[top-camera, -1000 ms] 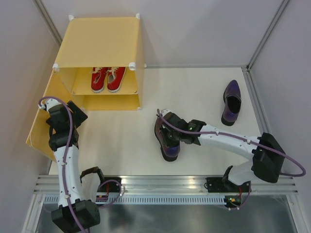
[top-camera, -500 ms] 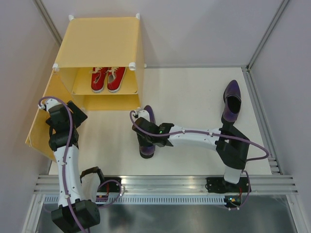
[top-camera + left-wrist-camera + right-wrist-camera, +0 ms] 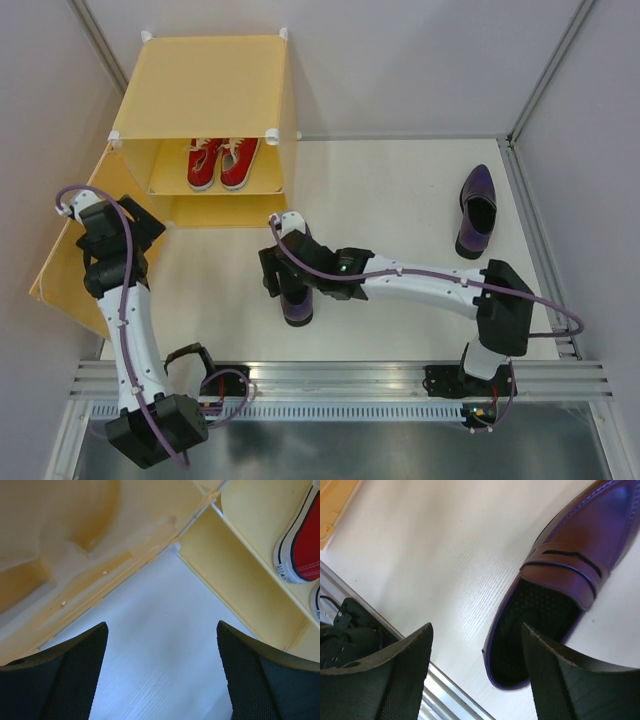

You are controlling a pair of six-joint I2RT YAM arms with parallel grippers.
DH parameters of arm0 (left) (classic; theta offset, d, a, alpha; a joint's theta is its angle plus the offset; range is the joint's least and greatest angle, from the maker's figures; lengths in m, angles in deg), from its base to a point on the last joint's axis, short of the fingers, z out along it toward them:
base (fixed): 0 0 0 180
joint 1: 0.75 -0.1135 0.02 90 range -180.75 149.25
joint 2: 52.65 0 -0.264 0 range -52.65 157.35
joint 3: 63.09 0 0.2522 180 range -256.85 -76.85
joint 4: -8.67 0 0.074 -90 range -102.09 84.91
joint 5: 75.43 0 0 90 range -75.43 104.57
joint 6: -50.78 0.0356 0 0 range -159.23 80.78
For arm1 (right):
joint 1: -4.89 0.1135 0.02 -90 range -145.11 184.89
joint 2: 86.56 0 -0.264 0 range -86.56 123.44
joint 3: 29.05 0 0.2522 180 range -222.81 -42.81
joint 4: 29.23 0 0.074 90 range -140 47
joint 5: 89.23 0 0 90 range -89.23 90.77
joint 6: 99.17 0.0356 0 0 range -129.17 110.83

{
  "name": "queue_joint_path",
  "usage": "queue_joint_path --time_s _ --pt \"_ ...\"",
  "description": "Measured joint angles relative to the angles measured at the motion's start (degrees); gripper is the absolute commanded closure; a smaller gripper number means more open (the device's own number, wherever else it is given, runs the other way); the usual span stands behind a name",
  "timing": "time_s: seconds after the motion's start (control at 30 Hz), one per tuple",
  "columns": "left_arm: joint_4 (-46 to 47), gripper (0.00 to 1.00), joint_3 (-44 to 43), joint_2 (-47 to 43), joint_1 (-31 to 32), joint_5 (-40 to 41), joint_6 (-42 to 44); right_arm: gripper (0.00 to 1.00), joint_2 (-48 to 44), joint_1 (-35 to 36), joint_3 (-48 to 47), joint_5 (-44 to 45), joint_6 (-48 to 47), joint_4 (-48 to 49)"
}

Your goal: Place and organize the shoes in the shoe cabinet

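From above, the right arm (image 3: 420, 280) covers most of the near purple slip-on (image 3: 298, 310) — only one end shows. The right wrist view crops its toe. In the left wrist view the frame's edge cuts one red sneaker (image 3: 300, 545), leaving its mate (image 3: 317, 600) a sliver.

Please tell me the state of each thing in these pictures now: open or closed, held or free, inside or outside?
Cabinet: door open, swung left.
Red sneakers: inside, side by side on the shelf.
Near purple shoe: sole down on the table, not held.
Far purple shoe: sole down, untouched.
Left gripper: open, empty.
Right gripper: opening, empty.
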Motion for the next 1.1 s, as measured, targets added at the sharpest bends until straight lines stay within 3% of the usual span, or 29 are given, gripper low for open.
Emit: queue_joint_path --time_s 0.17,0.33,0.57,0.73,0.93,1.1 --pt "-1.1 0.08 -3.6 0.2 -3.5 -2.2 -0.8 0.17 -9.7 0.0 4.4 1.9 -2.0 0.0" --pt "-1.7 0.06 -5.2 -0.6 -3.6 -10.1 -1.0 0.09 -17.1 0.0 9.0 5.5 -3.5 -0.2" --pt "-4.4 0.06 -4.7 -4.3 2.8 -22.9 -1.6 0.05 -22.5 0.0 14.3 11.1 -4.0 -1.7" --pt "-4.7 0.06 0.0 -6.2 20.9 -24.2 -5.6 0.04 -25.8 0.0 17.9 14.7 -3.5 -2.2" --pt "-5.0 0.08 6.9 -3.2 45.2 -15.8 -14.4 0.02 -28.3 -0.1 20.3 17.8 -2.0 -3.0" --pt "-3.3 0.14 11.9 2.1 58.0 -7.8 -22.6 0.02 -31.6 -0.5 23.0 20.4 -0.9 -3.1"
